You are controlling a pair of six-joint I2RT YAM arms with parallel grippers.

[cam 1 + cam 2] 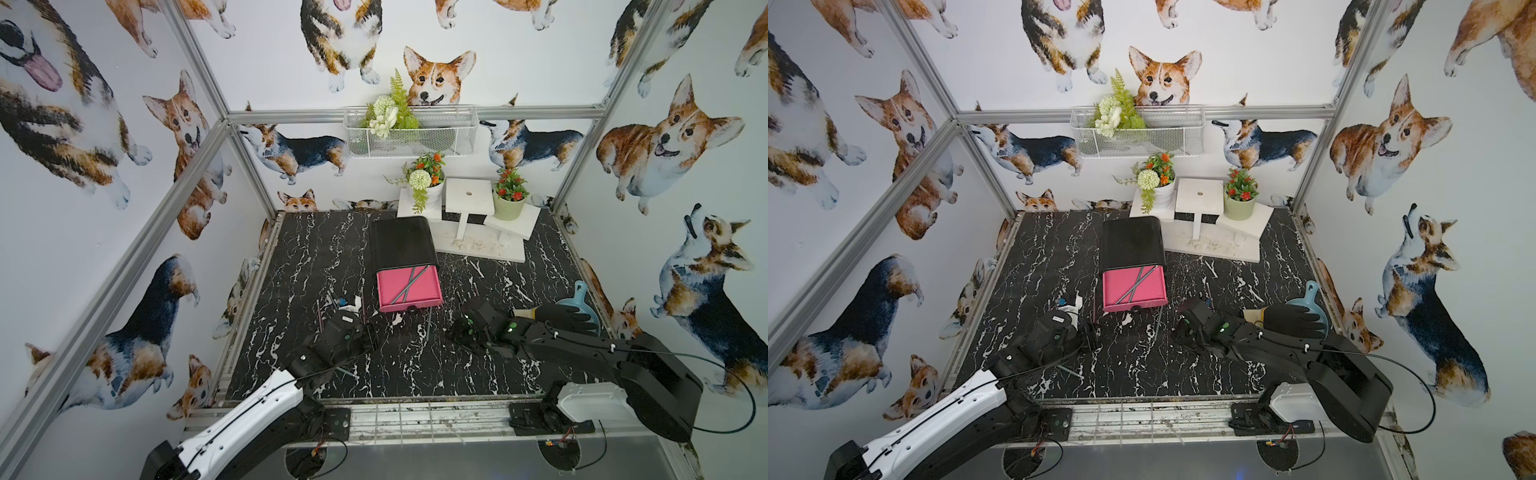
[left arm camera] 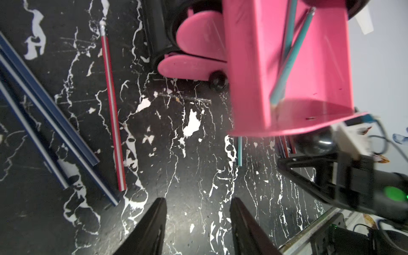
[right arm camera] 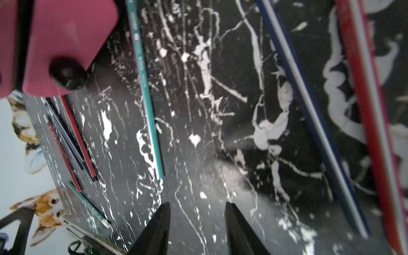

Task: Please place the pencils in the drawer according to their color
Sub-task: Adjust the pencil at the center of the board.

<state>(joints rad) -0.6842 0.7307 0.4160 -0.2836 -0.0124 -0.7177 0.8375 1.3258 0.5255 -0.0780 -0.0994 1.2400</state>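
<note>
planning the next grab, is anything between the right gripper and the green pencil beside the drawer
Nothing visible: only bare table lies between the right gripper and the green pencil. The blue pencil lies on the gripper's other side.

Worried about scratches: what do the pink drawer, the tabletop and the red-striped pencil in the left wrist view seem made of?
Pink drawer: probably moulded plastic, smooth, semi-gloss; thin walls with soft sheen.
Tabletop: seemingly printed black marble film, not stone; white chipped patches show.
Red-striped pencil: likely lacquered wood, glossy, with a silvery ferrule at one end.
</note>
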